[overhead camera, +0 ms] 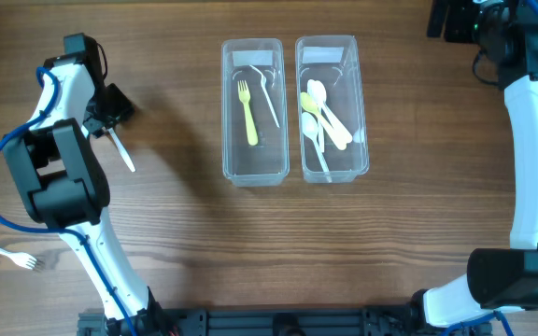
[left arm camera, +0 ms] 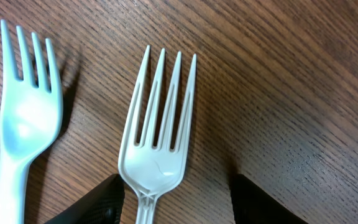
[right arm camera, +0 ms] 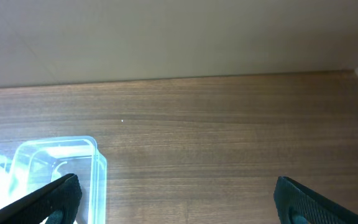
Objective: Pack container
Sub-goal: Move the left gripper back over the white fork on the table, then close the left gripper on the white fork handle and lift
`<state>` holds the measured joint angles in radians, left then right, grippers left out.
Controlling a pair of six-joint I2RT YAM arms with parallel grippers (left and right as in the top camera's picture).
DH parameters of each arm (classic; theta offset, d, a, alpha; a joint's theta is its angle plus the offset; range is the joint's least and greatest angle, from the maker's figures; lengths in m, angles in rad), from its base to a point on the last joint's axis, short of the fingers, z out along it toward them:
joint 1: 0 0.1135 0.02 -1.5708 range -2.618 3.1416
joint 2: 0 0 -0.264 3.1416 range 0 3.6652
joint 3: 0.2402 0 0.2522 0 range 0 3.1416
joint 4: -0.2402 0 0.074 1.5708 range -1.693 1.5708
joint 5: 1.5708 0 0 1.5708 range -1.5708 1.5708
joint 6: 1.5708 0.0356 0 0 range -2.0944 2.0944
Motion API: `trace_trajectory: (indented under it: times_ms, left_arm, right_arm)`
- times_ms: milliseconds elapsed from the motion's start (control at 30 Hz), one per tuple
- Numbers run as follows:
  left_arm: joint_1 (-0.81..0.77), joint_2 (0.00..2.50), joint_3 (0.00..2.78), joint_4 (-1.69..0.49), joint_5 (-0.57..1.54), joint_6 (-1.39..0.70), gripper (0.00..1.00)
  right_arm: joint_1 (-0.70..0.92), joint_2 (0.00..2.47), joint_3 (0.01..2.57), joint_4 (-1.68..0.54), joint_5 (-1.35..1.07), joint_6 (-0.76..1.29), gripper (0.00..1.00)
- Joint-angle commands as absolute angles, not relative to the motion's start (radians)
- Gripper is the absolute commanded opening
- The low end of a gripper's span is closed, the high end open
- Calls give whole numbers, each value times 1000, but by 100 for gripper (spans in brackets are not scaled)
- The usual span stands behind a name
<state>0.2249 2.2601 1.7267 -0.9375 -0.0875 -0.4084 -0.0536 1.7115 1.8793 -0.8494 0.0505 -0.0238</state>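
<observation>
Hovering well apart from the clear rectangular plastic fork tub (overhead camera: 250, 163), on the side away from its neighbour, the left gripper (left arm camera: 176, 202) is standing about half open. Its dark jaws are straddling the handle of a white plastic fork (left arm camera: 157, 134) without visibly touching it. I am judging this fork as not yet gripped and as lying flat on the brown wooden table (overhead camera: 176, 243).

A pale bluish-white plastic fork (left arm camera: 23, 118) is lying just beside the white plastic fork, on its far side from the fork tub. If the jaws are closing slightly off line, they are risking nudging or pinching both forks at once. The thin, smooth handle is also inviting a pivot or a slip in a loose grip, leaving the tines drooping during the carry.

A drooping fork is likely to catch the fork tub's rim, where a yellow plastic fork (overhead camera: 248, 112) and a slim white fork (overhead camera: 269, 101) are already lying. An overshoot is the other risk: a small gap away from the fork tub, a matching clear spoon tub (overhead camera: 348, 159) is holding white and yellowish plastic spoons (overhead camera: 320, 112).

Beyond that spoon tub, the right gripper (right arm camera: 176, 199) is hanging wide open and holding nothing. A third white fork (overhead camera: 7, 252) is waiting farthest from the fork tub.
</observation>
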Motion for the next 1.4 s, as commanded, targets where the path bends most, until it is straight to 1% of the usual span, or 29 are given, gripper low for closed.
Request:
trace_trajectory:
  times_ms: [0, 200, 233, 267, 300, 333, 400, 600, 767, 1133, 1367]
  left_arm:
    - [229, 2274, 1718, -934, -80, -397, 58]
    - [229, 2274, 1718, -934, -80, -397, 60]
    - [229, 2274, 1718, -935, -80, -397, 54]
    - [229, 2274, 1718, -935, -80, -397, 43]
    - [229, 2274, 1718, -935, -80, -397, 27]
    - [229, 2274, 1718, -935, -80, -397, 20]
    - [229, 2274, 1718, -936, -80, -397, 10]
    - [229, 2274, 1718, -947, -80, -397, 10]
    - [229, 2249, 1719, -954, -80, -397, 4]
    - [225, 2041, 1723, -953, -78, -397, 4]
    - [143, 1917, 1723, -945, 30, -401, 4]
  right_arm:
    - [-57, 1718, 1876, -847, 68, -27, 99]
    - [-57, 1718, 1876, -846, 68, -26, 100]
    - [-57, 1718, 1876, -846, 68, -26, 100]
    - [-57, 1718, 1876, -846, 67, -26, 100]
    - [-57, 1718, 1876, -846, 67, -26, 100]
    - [-57, 1718, 1876, -846, 68, -26, 100]
    - [-57, 1718, 1876, -847, 67, -26, 100]
    - [-57, 1718, 1876, -846, 67, -26, 100]
    - [-57, 1718, 1876, -846, 68, -26, 100]
    - [-57, 1718, 1876, -846, 68, -26, 100]
    - [-57, 1718, 1876, -847, 67, -26, 100]
